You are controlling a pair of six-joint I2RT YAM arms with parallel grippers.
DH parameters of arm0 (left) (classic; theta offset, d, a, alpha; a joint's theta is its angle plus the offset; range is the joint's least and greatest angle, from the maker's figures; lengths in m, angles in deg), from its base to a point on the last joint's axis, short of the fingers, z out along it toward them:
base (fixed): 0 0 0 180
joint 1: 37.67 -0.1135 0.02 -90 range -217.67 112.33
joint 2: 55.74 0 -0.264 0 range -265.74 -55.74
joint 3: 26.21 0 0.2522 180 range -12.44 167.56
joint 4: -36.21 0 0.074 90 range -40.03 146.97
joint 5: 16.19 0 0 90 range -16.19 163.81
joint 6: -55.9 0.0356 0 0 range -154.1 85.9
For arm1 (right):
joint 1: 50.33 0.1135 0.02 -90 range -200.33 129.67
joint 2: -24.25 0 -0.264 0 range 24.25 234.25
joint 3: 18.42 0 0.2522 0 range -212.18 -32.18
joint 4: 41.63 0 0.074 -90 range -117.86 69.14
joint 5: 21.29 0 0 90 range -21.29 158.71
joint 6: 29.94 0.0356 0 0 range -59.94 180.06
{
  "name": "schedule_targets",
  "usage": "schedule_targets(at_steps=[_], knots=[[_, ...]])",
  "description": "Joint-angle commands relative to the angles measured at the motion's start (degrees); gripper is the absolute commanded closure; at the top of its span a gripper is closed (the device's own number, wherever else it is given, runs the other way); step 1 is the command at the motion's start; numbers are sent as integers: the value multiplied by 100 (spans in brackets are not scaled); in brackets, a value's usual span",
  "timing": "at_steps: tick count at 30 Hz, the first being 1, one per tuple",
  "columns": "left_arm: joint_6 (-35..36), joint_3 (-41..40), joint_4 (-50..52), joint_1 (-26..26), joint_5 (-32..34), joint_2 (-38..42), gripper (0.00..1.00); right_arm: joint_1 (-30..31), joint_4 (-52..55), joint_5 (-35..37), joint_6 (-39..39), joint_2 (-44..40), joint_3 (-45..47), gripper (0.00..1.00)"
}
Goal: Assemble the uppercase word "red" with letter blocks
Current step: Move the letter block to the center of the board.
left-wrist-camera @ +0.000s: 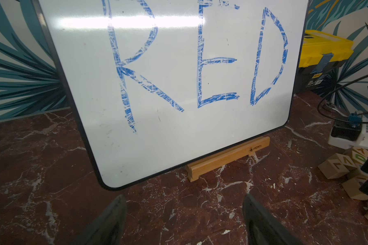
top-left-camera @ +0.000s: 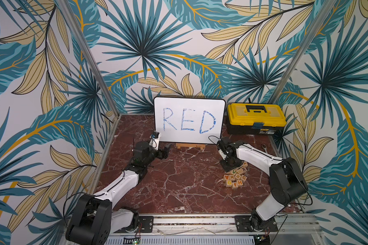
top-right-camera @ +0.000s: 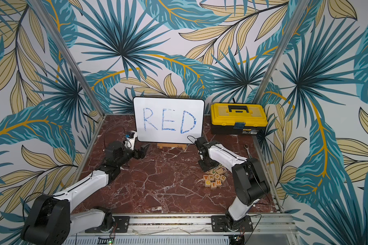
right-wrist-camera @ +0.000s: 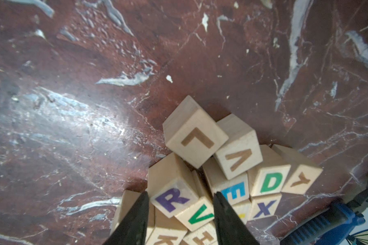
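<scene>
The letter blocks (right-wrist-camera: 221, 180) are heaped near the table's right edge (R, E, D faces up, variously rotated), straddled by the right gripper (right-wrist-camera: 180, 197), fingers parted without pinching; the left gripper (left-wrist-camera: 184, 203) is spread.

Two robot arms, a left arm (top-left-camera: 115, 186) and a right arm (top-left-camera: 261, 159); one whiteboard (top-left-camera: 189, 118) on one wooden stand (top-left-camera: 190, 146); one yellow toolbox (top-left-camera: 256, 118); one wrench (top-left-camera: 263, 146); one heap of letter blocks (top-left-camera: 235, 176), roughly a dozen, the exact count hidden by overlap and the arm.
</scene>
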Motion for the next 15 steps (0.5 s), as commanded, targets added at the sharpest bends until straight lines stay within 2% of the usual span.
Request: schedule_targets(at_steps=[1, 8, 15], knots=[[35, -74, 8, -44, -32, 17, 14, -5, 56, 29, -112, 193, -14, 50], [46, -65, 8, -67, -33, -17, 14, -4, -34, -54, -153, 353, -67, 51], [49, -48, 8, -77, -34, -38, 14, -11, -71, -90, -173, 511, -109, 58]])
